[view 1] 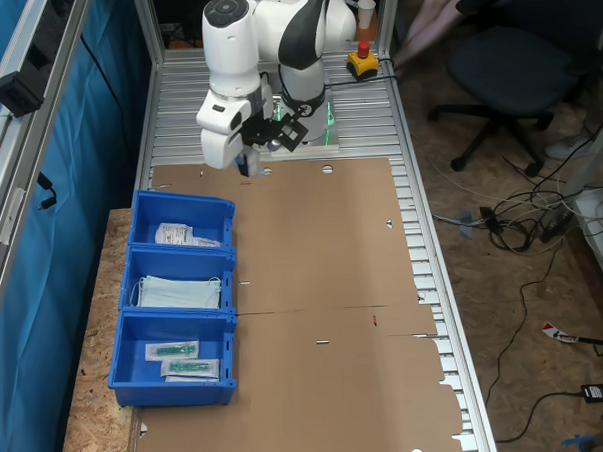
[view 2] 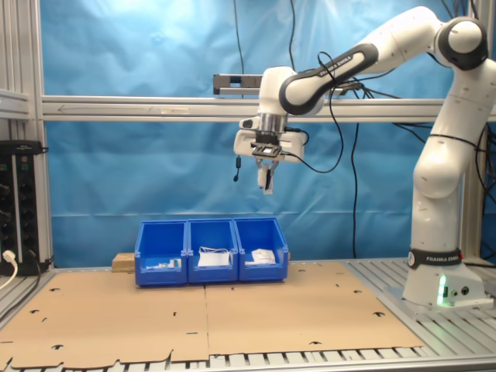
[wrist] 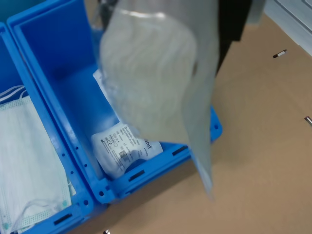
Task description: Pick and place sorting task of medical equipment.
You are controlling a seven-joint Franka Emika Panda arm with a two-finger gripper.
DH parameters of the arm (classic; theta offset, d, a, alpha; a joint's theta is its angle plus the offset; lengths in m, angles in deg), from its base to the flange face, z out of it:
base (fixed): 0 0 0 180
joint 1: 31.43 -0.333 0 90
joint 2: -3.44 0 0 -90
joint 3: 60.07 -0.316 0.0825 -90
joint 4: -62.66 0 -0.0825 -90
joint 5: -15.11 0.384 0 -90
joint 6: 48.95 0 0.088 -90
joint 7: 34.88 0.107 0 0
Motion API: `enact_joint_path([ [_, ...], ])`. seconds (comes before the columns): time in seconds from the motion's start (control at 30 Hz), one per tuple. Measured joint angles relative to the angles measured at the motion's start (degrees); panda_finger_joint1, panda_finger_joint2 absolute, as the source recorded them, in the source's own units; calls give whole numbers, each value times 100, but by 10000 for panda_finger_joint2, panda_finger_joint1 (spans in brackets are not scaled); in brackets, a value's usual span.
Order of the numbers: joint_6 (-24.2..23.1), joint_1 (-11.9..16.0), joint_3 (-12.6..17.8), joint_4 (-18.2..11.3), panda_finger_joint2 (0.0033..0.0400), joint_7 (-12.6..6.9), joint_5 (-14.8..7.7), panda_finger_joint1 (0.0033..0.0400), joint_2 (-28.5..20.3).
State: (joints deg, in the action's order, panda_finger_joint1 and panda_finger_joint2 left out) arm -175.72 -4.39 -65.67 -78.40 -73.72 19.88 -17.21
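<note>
A white, translucent sachet of medical equipment [wrist: 156, 83] hangs close to the wrist camera, above the end blue bin [wrist: 48, 53]. My gripper [view 2: 266, 177] is shut on it, high above the row of three blue bins [view 2: 211, 229] in the second exterior view. In the first exterior view the gripper [view 1: 247, 164] hovers over the cardboard's far edge, just beyond the farthest bin [view 1: 180, 199]. That bin holds more white printed sachets [view 1: 182, 234] [wrist: 124, 146]. The middle bin holds pale blue face masks [view 1: 179, 290]. The nearest bin holds clear packets with teal items [view 1: 182, 357].
Brown cardboard [view 1: 324, 285] covers the table beside the bins. A red stop button on a yellow base [view 1: 363, 60] sits behind the robot base. An office chair [view 1: 505, 67], floor cables and a person [view 1: 442, 10] are at the first exterior view's right.
</note>
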Motion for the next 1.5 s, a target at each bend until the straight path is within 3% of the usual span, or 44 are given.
enact_joint_path([
  [0.67,0,221,239,2,61,-121,0,61,327],
  [1.5,-1,231,437,2,61,-158,0,61,561],
])
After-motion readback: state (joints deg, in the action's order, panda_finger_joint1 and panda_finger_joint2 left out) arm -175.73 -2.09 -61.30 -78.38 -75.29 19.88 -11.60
